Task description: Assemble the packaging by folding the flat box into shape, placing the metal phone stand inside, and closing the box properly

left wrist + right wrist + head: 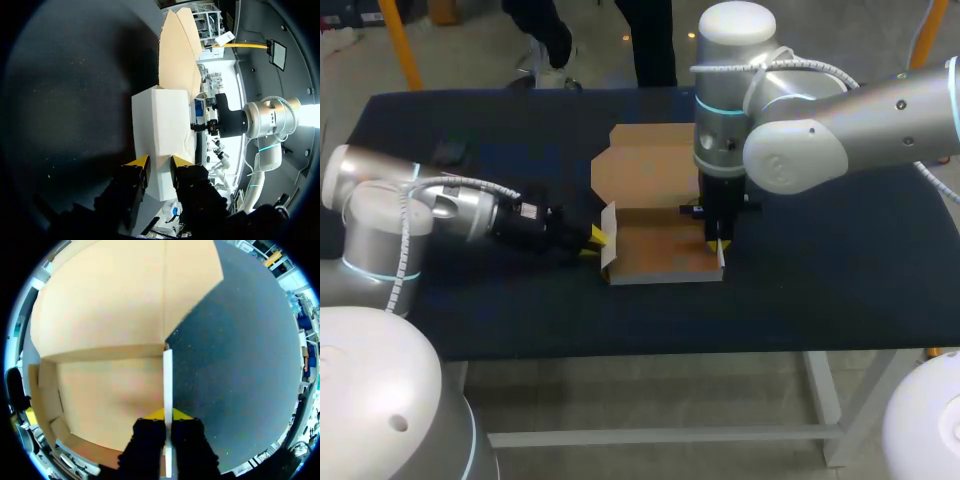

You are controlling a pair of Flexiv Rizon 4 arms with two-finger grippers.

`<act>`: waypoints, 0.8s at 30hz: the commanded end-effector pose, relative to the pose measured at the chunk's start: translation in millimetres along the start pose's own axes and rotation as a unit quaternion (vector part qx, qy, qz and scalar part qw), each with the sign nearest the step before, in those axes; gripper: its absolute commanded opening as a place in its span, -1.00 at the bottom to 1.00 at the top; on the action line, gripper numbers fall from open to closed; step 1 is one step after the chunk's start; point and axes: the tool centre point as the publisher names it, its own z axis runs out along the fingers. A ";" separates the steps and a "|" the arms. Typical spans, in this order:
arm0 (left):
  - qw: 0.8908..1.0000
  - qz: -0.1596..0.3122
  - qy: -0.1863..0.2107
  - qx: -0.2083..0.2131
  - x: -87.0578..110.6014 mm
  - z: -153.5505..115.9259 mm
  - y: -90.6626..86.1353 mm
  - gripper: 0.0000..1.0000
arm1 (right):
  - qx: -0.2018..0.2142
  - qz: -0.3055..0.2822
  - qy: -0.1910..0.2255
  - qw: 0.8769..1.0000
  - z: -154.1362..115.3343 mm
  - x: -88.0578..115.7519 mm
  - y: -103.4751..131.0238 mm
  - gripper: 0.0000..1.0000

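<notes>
A dark table point(820, 290) bears the half-folded cardboard box point(660, 255).

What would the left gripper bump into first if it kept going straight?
Most likely the white side wall of the box, right ahead of the left gripper; they may already touch.

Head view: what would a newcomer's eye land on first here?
The half-folded cardboard box in the middle of the dark table, its lid flap lying open on the far side. The right hand comes straight down and pinches the box's right wall, while the left hand sits low at its left wall.
</notes>
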 end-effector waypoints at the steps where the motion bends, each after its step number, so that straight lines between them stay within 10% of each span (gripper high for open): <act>1: 1.000 0.000 -0.001 -0.002 0.8 2.7 -1.6 -0.33 | 0.001 0.000 0.000 1.000 0.2 0.4 0.1 -1.00; 24: 0.999 0.011 -0.035 -0.003 12.8 16.9 -4.3 -0.16 | 0.001 0.000 0.000 1.000 0.2 0.4 0.1 -1.00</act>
